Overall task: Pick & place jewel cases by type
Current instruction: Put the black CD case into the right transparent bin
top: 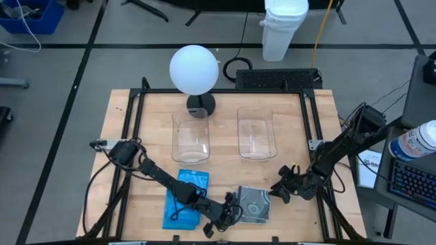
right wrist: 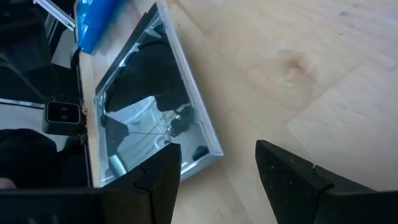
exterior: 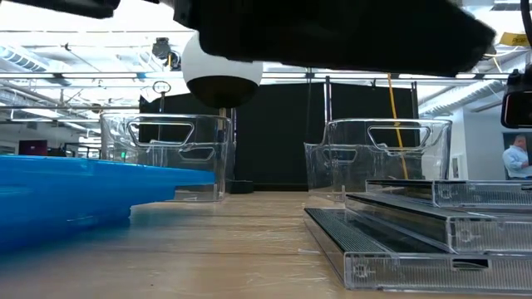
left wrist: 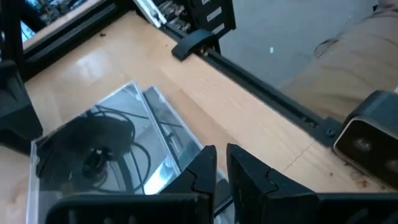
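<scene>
A stack of bright blue jewel cases lies flat on the wooden table near its near edge, and also shows in the low view. To their right lies a stack of clear/grey jewel cases, fanned out like steps in the low view. My left gripper is low between the two stacks, at the clear stack's left edge, with its fingers shut together. My right gripper is open and empty just right of the clear stack. My left gripper's shut fingertips are at the edge of the clear stack. I cannot tell whether they touch it.
Two clear plastic tubs stand side by side at mid-table, beyond the cases. A white globe lamp on a black base stands behind the left tub. A black frame runs round the table. Bare wood lies between the tubs and the cases.
</scene>
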Controlling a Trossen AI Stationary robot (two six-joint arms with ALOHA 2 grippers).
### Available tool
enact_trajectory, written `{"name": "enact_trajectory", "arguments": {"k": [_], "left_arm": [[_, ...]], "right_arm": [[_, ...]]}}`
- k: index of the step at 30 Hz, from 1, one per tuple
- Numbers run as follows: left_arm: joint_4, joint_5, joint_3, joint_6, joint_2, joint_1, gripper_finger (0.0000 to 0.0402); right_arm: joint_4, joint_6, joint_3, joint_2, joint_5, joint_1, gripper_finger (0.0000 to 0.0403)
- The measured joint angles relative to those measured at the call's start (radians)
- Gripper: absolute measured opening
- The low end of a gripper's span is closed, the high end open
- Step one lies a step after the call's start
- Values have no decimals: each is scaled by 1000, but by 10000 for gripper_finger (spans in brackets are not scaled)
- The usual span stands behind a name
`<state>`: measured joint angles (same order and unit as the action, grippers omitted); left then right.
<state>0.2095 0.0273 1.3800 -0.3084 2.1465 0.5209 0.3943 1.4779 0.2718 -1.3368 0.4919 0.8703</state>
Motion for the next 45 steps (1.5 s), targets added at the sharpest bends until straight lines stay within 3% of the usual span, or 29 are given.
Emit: {"name": "enact_trajectory", "arguments": {"k": [45], "left_arm": [[18,0,12,76,54,-109,46]], "right_arm": [[23,-26,-1,-29,1,-1,196]]}}
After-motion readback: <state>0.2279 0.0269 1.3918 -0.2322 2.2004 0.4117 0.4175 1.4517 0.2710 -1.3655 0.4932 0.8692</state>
